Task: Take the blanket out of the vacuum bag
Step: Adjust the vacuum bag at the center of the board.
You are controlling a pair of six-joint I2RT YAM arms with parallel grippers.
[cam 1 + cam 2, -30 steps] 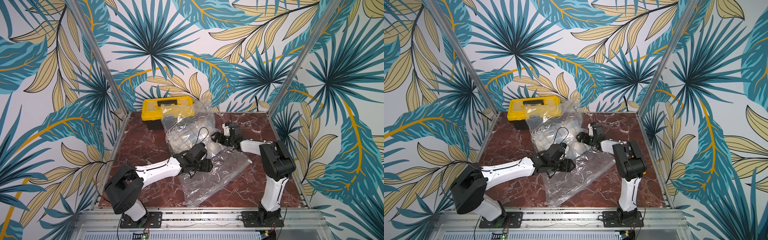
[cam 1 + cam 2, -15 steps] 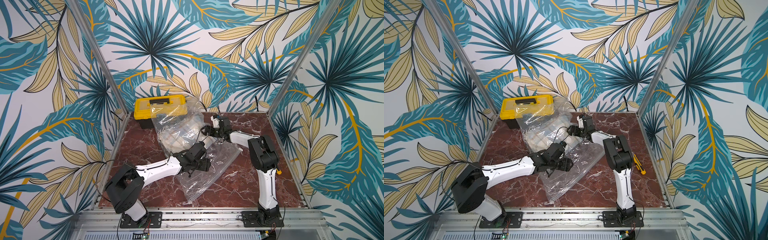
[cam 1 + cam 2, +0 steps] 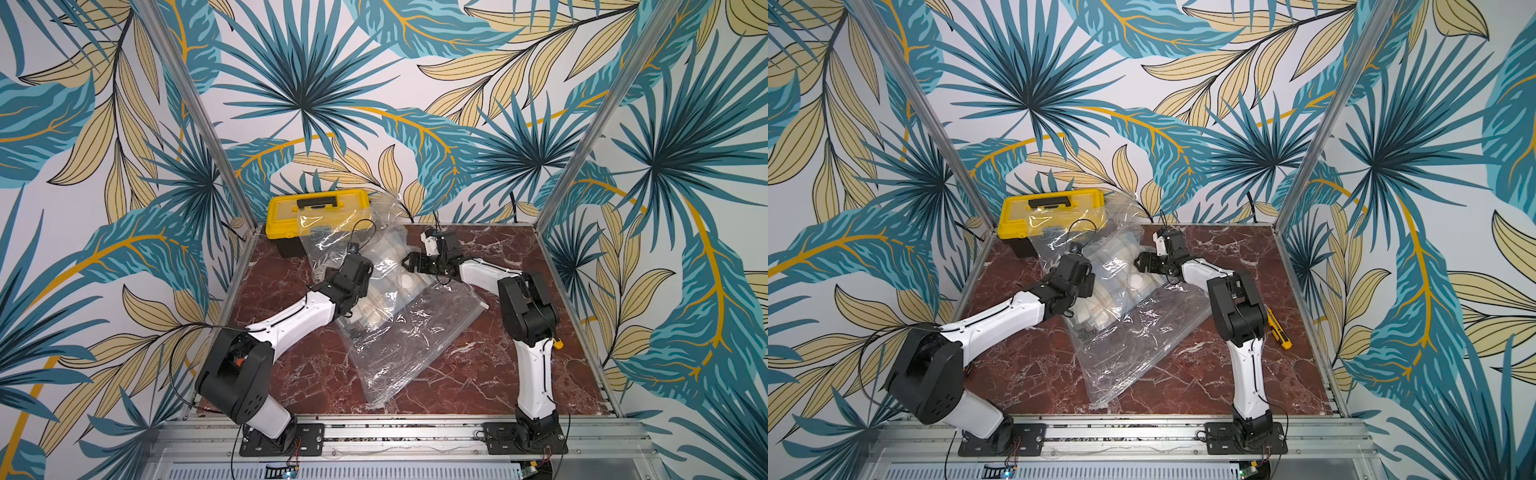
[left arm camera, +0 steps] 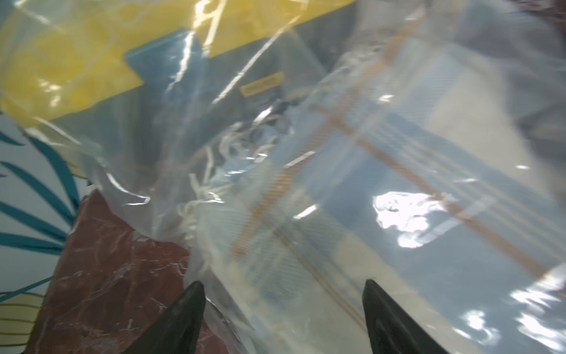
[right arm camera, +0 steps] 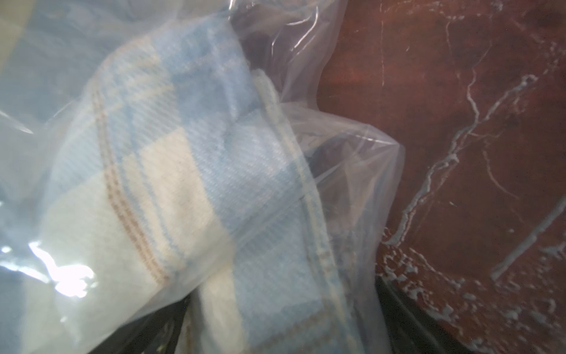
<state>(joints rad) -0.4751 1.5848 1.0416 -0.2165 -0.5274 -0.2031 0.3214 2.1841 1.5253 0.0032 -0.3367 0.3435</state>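
Note:
The vacuum bag [image 3: 399,345] is a big crinkly clear plastic bag lying across the middle of the marble table; its round white valve [image 3: 405,281] faces up. Inside its far half lies the folded blanket [image 5: 171,190], pale blue and cream plaid with tan stripes and a fringe [image 4: 211,171]. My left gripper [image 4: 283,294] is at the bundle's left side [image 3: 359,268], fingers [image 4: 190,309] wide apart, open, with bagged blanket between them. My right gripper [image 3: 411,262] is at the bundle's right side, open; in the right wrist view the bagged blanket fills the gap between its jaws [image 5: 281,328].
A yellow toolbox [image 3: 318,212] with a black handle stands at the back left corner, and the bag's far end leans against it. A yellow utility knife [image 3: 1279,328] lies by the right arm near the right wall. Aluminium posts and leaf-pattern walls close in the table [image 3: 478,374].
Both grippers moved back and left, and the bag with the blanket shifted left with them. The toolbox slid slightly left. The left gripper's fingers spread wider.

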